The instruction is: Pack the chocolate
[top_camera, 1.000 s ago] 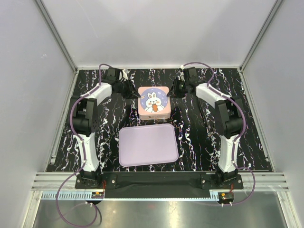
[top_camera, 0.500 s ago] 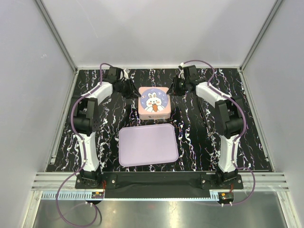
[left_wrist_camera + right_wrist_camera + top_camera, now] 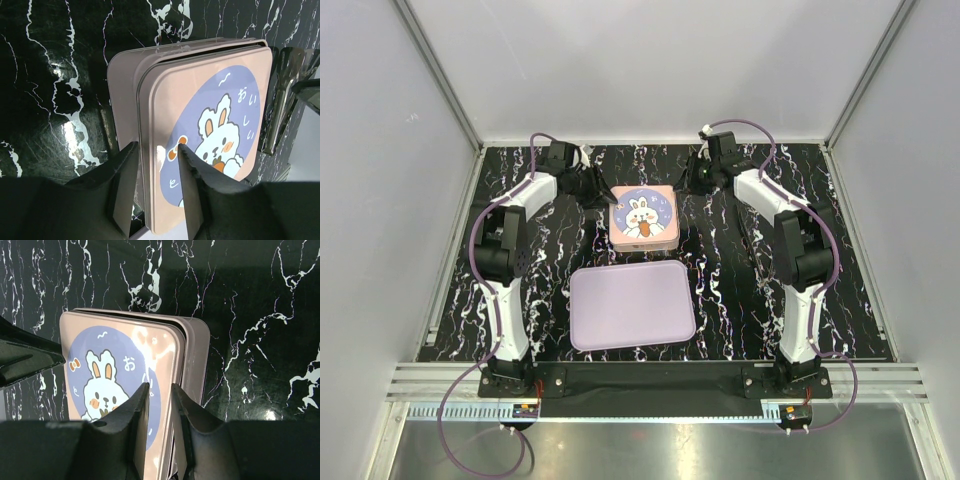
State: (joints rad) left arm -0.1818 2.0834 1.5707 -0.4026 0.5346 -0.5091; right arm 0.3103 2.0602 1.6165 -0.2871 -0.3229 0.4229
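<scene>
The tin (image 3: 644, 217) looks like thin sheet metal, lacquered pink and glossy, its printed lid smooth enough to carry bright glare. The bench (image 3: 740, 300) is a polished black surface veined in white like marble, mirror-glossy, with lamp spots on it. The tray (image 3: 631, 304) is lavender, smooth and matt, plastic by its look. The fingers (image 3: 122, 190) of the left hand (image 3: 156, 155) and those of the right hand (image 3: 159, 390) are matt black plastic. The arm shells (image 3: 510, 320) are white and black moulded plastic with a soft sheen. The cables (image 3: 472, 250) are purple and rubbery. The walls (image 3: 650, 70) are matt pale panels in bare aluminium framing (image 3: 438, 70).
</scene>
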